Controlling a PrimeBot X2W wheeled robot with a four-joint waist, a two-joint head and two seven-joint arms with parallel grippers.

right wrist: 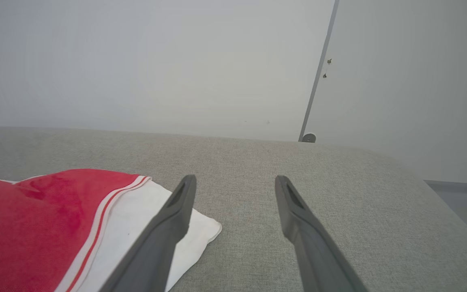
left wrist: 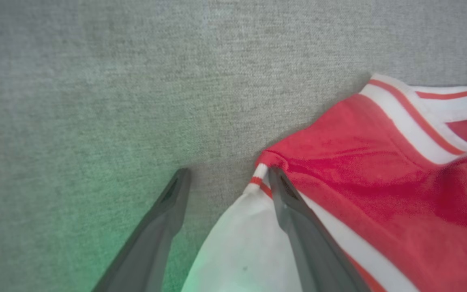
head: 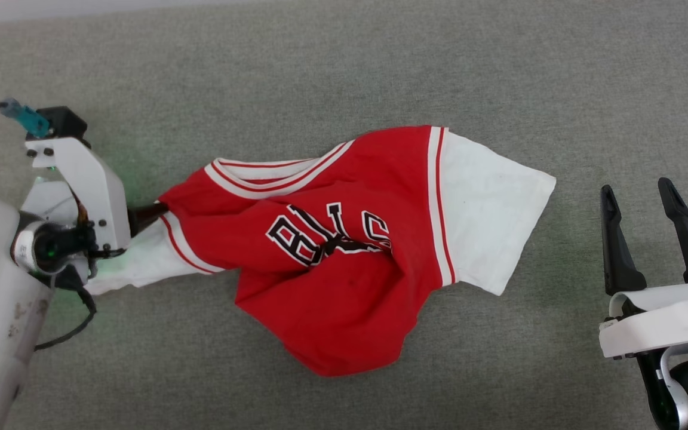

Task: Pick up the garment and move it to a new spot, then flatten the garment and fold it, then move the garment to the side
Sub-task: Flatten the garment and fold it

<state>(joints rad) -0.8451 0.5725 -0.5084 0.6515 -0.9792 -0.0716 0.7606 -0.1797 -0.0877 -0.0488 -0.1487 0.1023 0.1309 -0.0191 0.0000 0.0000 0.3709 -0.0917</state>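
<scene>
The garment (head: 344, 239), a red jersey T-shirt with white sleeves and black-and-white chest lettering, lies crumpled in the middle of the grey fabric surface (head: 320, 71). My left gripper (head: 141, 222) is at its left sleeve, jaws open. In the left wrist view the left gripper (left wrist: 228, 172) has one finger over the sleeve's striped seam on the garment (left wrist: 359, 162) and the other over bare fabric; part of the white sleeve lies between them. My right gripper (head: 636, 186) stands open to the right of the other sleeve, apart from it. The right wrist view shows the right gripper (right wrist: 235, 178) empty beside the garment (right wrist: 35, 223).
The grey surface extends well beyond the shirt on all sides. In the right wrist view its far edge meets a pale wall (right wrist: 176, 61), and its rounded right edge (right wrist: 440, 194) drops off toward the floor.
</scene>
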